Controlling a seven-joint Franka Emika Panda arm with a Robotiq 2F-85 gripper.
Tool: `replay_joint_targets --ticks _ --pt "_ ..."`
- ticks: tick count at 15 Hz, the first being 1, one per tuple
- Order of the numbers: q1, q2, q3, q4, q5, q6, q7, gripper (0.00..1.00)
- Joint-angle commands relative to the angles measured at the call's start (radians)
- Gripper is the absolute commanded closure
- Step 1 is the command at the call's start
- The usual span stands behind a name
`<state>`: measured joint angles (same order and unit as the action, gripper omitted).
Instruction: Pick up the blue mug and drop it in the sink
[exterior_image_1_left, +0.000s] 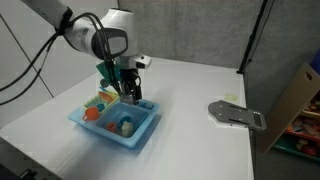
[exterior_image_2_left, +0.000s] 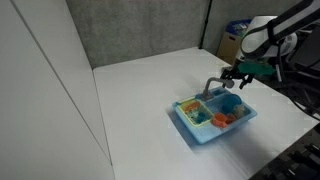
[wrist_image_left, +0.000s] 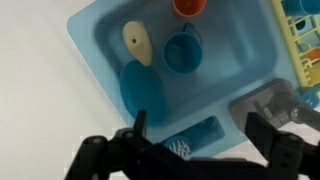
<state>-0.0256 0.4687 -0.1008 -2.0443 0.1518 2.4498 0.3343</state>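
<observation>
The light-blue toy sink (exterior_image_1_left: 142, 138) stands on the white table and shows in both exterior views (exterior_image_2_left: 196, 134). In the wrist view its deep basin (wrist_image_left: 95, 40) holds the small round blue mug (wrist_image_left: 183, 50), which lies open side up next to a cream piece (wrist_image_left: 137, 42) and a darker blue rounded piece (wrist_image_left: 140, 90). The grey faucet (exterior_image_2_left: 212, 88) rises at the sink's edge. My gripper (wrist_image_left: 200, 130) hangs just above the sink's rim, open and empty, its fingers apart from the mug. It also shows in both exterior views (exterior_image_1_left: 128, 92) (exterior_image_2_left: 238, 80).
An orange-red round item (wrist_image_left: 188, 5) lies at the basin's far edge. A yellow rack section with green pieces (wrist_image_left: 300, 30) sits beside the basin. A grey flat object (exterior_image_1_left: 237, 114) lies on the table near its edge. A wooden shelf (exterior_image_1_left: 300, 95) stands beyond the table.
</observation>
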Motion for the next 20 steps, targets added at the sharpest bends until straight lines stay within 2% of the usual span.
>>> replay_joint_targets --ticks 1,12,20 --pt "-0.008 -0.029 -0.019 0.004 -0.010 -0.055 0.011 0.00" --pt "-0.019 -0.122 -0.058 -0.036 -0.077 -0.159 -0.027 0.00" --pt "-0.022 -0.247 -0.049 -0.123 -0.143 -0.189 -0.089 0.00"
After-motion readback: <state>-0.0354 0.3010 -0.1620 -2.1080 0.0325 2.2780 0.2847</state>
